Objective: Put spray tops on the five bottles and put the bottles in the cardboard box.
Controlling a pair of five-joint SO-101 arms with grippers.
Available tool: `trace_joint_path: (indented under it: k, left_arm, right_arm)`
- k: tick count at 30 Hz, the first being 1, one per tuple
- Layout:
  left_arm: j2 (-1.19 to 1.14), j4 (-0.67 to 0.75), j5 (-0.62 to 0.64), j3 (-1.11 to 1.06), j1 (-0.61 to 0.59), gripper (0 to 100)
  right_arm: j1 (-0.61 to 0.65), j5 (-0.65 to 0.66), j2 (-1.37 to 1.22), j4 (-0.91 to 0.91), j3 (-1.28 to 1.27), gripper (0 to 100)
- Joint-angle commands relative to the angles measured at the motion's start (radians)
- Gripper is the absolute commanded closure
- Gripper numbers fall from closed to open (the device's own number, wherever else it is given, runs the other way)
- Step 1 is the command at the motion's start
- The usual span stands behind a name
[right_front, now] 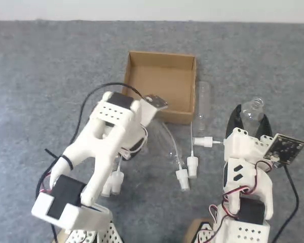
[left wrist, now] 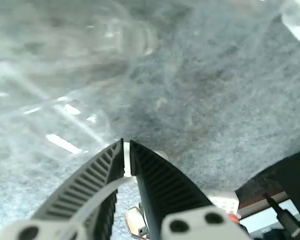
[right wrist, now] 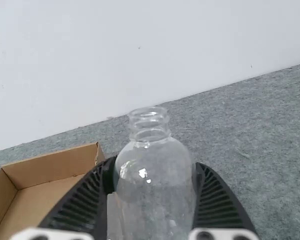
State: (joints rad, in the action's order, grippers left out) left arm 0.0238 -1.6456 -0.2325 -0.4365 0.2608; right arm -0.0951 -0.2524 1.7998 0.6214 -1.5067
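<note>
My right gripper (right wrist: 152,172) is shut on a clear open-necked bottle (right wrist: 150,145), held upright with no spray top; in the high view the bottle (right_front: 253,107) stands right of the cardboard box (right_front: 162,56), in the right gripper (right_front: 252,120). My left gripper (left wrist: 126,144) points down at the carpet with its fingers (left wrist: 155,175) pressed together on a thin white tube of a spray top. In the high view the left gripper (right_front: 142,143) hangs just in front of the box's near left corner. A clear bottle (left wrist: 105,45) lies blurred beyond it.
Another clear bottle (right_front: 203,101) lies along the box's right wall. Loose spray tops with tubes lie on the grey carpet: one (right_front: 206,142) near the right arm, two (right_front: 187,172) in the middle, more (right_front: 116,181) under the left arm. The box (right wrist: 45,170) is open.
</note>
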Motion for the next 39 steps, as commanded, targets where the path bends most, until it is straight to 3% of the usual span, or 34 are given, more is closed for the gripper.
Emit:
trace_joint_path:
  k: [1,7,14,23,32,35,39]
  left_arm:
    - [0.018,-0.021,-0.012,0.07,-0.078,99]
    - [0.02,-0.014,-0.055,0.074,-0.21,99]
    - [0.02,0.018,-0.074,0.157,-0.476,99]
    - [0.009,0.18,-0.066,0.142,-0.764,99]
    - [0.009,0.336,-0.064,0.074,-0.965,99]
    - [0.009,0.341,-0.064,0.076,-1.023,93]
    - [0.014,0.341,-0.064,0.079,-1.099,79]
  right_arm:
    - [-0.005,-0.005,0.016,-0.015,0.023,91.6]
    - [-0.005,-0.005,0.016,-0.015,0.023,91.6]
    - [-0.005,-0.005,0.016,-0.015,0.023,91.6]
    - [-0.004,-0.005,0.016,-0.013,0.021,91.6]
    - [0.008,-0.003,0.015,-0.044,-0.003,91.4]
    - [0.019,-0.003,0.015,-0.042,-0.003,91.4]
    - [0.019,-0.003,0.015,-0.042,-0.003,91.4]
